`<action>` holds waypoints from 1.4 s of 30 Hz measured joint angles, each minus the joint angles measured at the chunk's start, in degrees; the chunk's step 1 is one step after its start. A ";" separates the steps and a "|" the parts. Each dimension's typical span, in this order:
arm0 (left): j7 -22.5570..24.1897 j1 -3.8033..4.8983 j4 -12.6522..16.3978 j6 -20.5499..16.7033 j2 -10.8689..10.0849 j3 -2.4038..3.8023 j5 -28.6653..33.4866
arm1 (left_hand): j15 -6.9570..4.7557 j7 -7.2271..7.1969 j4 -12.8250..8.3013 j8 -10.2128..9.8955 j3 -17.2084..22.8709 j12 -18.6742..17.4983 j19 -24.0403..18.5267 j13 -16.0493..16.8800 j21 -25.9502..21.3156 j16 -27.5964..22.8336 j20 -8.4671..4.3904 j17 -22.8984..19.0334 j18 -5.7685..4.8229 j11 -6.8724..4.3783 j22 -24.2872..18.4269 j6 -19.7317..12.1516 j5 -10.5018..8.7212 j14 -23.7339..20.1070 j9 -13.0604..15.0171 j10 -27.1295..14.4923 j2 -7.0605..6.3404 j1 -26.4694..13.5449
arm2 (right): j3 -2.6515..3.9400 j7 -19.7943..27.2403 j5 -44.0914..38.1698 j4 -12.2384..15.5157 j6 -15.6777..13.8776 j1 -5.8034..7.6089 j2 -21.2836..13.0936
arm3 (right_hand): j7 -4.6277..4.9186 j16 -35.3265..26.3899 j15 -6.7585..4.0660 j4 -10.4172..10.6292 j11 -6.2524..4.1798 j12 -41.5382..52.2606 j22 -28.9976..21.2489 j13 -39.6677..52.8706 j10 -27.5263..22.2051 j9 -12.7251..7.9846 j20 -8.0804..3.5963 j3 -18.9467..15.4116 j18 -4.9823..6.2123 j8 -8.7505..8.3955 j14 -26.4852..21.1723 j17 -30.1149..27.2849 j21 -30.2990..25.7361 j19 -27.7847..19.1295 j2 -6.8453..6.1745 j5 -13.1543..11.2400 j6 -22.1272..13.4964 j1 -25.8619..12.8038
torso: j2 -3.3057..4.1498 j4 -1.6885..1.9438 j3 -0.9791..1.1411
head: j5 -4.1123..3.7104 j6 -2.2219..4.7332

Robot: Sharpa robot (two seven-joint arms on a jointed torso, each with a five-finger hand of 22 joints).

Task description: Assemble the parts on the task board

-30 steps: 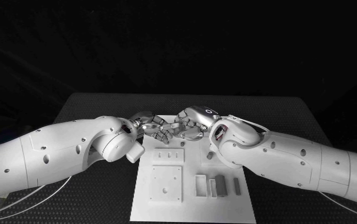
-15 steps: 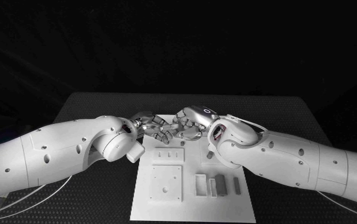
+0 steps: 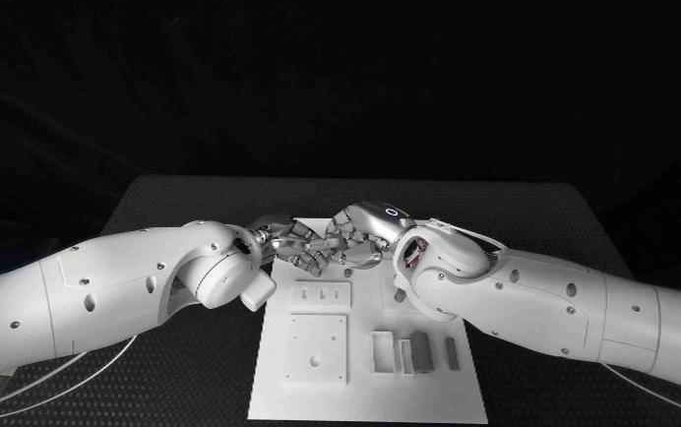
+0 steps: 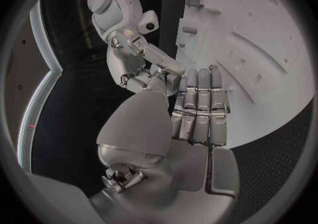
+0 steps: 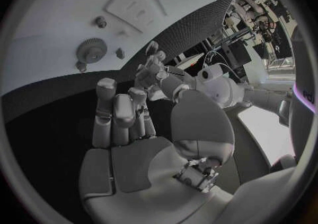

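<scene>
Nearest us on the white board (image 3: 369, 402), a square plate (image 3: 317, 348) lies flat beside four small upright blocks (image 3: 414, 353), with a smaller slotted plate (image 3: 322, 295) just beyond; further on, at the board's far end, our left hand (image 3: 291, 242) and right hand (image 3: 362, 235) meet fingertip to fingertip above the table (image 3: 539, 211). From the left wrist we see the left hand's fingers (image 4: 199, 107) bent and side by side, its thumb tip close against the right hand's fingertips; from the right wrist the right hand's fingers (image 5: 119, 115) are half curled, apart from the thumb. Whether a small piece sits between the two hands we cannot tell, so the state of both grips is unclear. Near the board's far end, the right wrist view shows a small gear (image 5: 91, 51) lying flat among a few tiny pegs (image 5: 100, 22). We judge these pieces light, rigid and smooth, apt to skate on the board or tip, best pinched across opposite flat sides, the gear by its rim. Room is tight between the forearms, which crowd the board's middle; open table lies at either side and beyond the hands, and the board's near edge sits close to the table's edge.
</scene>
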 measured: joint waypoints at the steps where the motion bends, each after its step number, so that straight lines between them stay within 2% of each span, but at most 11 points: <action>1: -0.05 -0.01 -0.08 -0.01 0.04 0.00 0.00 | 0.00 0.04 -0.02 0.03 -0.03 0.00 0.00 0.08 0.00 0.00 0.00 0.04 0.00 -0.10 0.02 0.10 0.00 0.00 0.01 0.10 0.26 -0.15 | -0.02 0.00 0.00 -0.06 -0.01 0.00 0.04 | 0.00 0.00 0.01 0.00 0.00 0.00 0.00 0.00 0.00 0.00 0.00 0.00 0.00 0.00 0.00 0.00 0.00 0.00 0.00 0.00 0.00 0.00 | 0.00 -0.01 0.01 | 0.01 0.00; 7: -0.36 -0.01 -0.16 -0.05 0.06 0.00 -0.08 | -0.75 -0.70 -0.10 0.80 -0.41 0.40 1.43 0.88 0.34 0.77 -0.62 0.33 0.00 -0.73 0.45 1.91 0.00 1.56 0.27 1.72 2.19 1.62 | -0.09 0.02 0.02 -0.31 -0.03 0.00 0.19 | 0.03 0.00 0.01 0.00 0.00 0.00 0.00 0.00 0.00 -0.01 0.01 -0.01 0.01 -0.01 0.01 0.00 0.00 0.01 0.00 0.00 0.05 0.00 | 0.01 -0.03 0.05 | -0.02 -0.05; 11: -0.57 0.01 -0.16 -0.05 0.06 0.00 -0.22 | -1.12 -1.22 -0.33 0.88 -0.66 0.40 2.24 1.53 0.70 0.95 -1.03 0.46 0.00 -1.24 0.67 2.85 0.00 2.36 0.27 2.67 2.85 4.28 | -0.12 0.07 0.03 -0.32 -0.02 0.00 0.17 | 0.03 0.00 0.02 -0.01 0.00 0.00 0.00 -0.01 0.00 -0.02 0.01 -0.01 0.00 -0.03 0.02 0.00 0.00 0.01 -0.08 0.00 0.05 -0.08 | 0.01 -0.03 0.05 | -0.12 -0.11; 14: -0.67 0.01 -0.16 -0.05 0.06 0.03 -0.30 | -1.15 -1.20 0.04 0.79 3.38 0.40 2.75 2.02 0.70 1.11 -1.13 0.64 0.00 -1.21 0.67 3.24 -0.07 2.76 0.27 3.06 1.67 5.54 | -0.13 0.07 0.03 -0.37 -0.02 -0.01 0.20 | 0.03 0.00 0.02 -0.01 0.00 0.00 0.00 -0.01 0.00 -0.04 0.02 -0.01 0.00 -0.07 0.02 0.00 0.00 0.02 -0.08 0.00 0.05 -0.08 | 0.01 -0.01 0.05 | -0.15 -0.14; 18: -0.76 0.02 -0.17 -0.05 0.05 0.04 -0.37 | -1.44 -1.53 -0.08 0.78 5.79 0.40 3.06 2.47 0.70 1.11 -1.44 0.80 0.00 -1.40 0.75 3.57 -0.11 3.08 0.23 3.26 0.91 5.68 | -0.15 0.07 0.03 -0.49 -0.02 -0.02 0.26 | 0.04 0.00 -0.12 -0.01 0.00 0.00 0.00 -0.01 0.00 -0.04 0.09 -0.01 0.01 -0.18 -0.12 0.00 0.00 0.09 -0.08 0.00 0.05 -0.07 | 0.01 0.02 0.06 | -0.18 -0.19; 23: -0.81 0.02 -0.16 -0.09 0.05 0.05 -0.43 | -1.46 -1.42 -0.21 0.85 6.50 0.40 3.06 2.79 0.70 1.39 -1.44 1.00 0.00 -1.46 0.84 3.86 -0.11 3.10 0.18 3.69 0.61 5.98 | -0.15 0.07 0.03 -0.63 0.00 -0.02 0.29 | 0.04 0.00 -0.13 -0.01 0.00 0.00 0.00 -0.01 0.00 -0.03 0.09 -0.01 0.01 0.03 -0.13 0.00 0.00 0.09 -0.08 0.00 0.04 -0.08 | 0.01 0.02 0.05 | -0.19 -0.22; 27: -0.86 0.02 -0.16 -0.16 0.05 0.05 -0.46 | -1.75 -1.43 -0.37 0.85 7.36 0.40 3.37 3.43 0.70 1.81 -1.74 1.50 0.00 -1.91 1.00 3.87 -0.12 3.39 0.18 4.16 0.22 6.37 | -0.15 0.14 0.03 -0.77 0.03 -0.02 0.33 | 0.04 0.00 -0.12 -0.01 0.00 0.00 0.00 -0.01 0.00 -0.02 0.09 -0.02 0.00 0.03 -0.13 0.00 0.00 0.09 -0.16 0.00 0.04 -0.15 | 0.00 0.01 0.03 | -0.18 -0.23; 37: -0.91 0.02 -0.17 -0.59 0.05 0.07 -0.10 | -1.75 -1.47 -0.52 0.64 9.48 0.01 3.36 4.75 0.26 1.81 -1.74 2.15 0.00 -1.92 1.08 3.91 0.12 3.39 0.18 4.17 -1.16 9.21 | -0.15 0.27 0.03 -1.09 0.11 -0.02 0.46 | 0.06 0.00 -0.11 0.15 0.00 0.00 0.00 -0.02 0.00 0.04 0.09 0.15 0.01 0.02 -0.12 -0.01 0.00 0.09 -0.17 0.00 0.03 -0.14 | -0.03 0.02 0.01 | -0.09 -0.13; 41: -0.97 0.02 -0.23 -0.55 0.05 0.06 0.60 | -1.67 -1.48 -0.35 0.42 9.80 0.01 3.36 5.09 0.02 1.81 -1.74 2.25 0.00 -1.67 1.12 3.91 0.12 3.32 0.04 3.92 -1.28 9.54 | -0.16 0.29 0.03 -1.27 0.15 -0.02 0.58 | 0.11 0.00 -0.11 0.15 0.00 0.00 0.00 -0.02 0.00 0.17 0.10 0.15 0.01 0.02 -0.11 -0.01 0.00 0.09 -0.21 0.00 -0.03 -0.19 | -0.03 0.01 0.01 | -0.09 -0.12; 42: -0.98 0.01 -0.25 -0.53 0.05 0.05 0.79 | -1.52 -1.48 -0.22 0.41 10.01 -0.27 3.36 5.23 0.02 1.81 -1.74 2.28 -0.01 -1.60 1.17 3.91 0.12 3.16 0.05 3.85 -1.75 9.07 | -0.17 0.30 0.03 -1.31 0.15 -0.02 0.61 | 0.11 0.00 -0.11 0.15 0.00 0.00 0.00 -0.02 0.00 0.16 0.10 0.15 0.01 0.02 -0.11 -0.01 0.00 0.09 -0.22 0.00 -0.03 -0.19 | -0.03 0.01 0.01 | -0.09 -0.10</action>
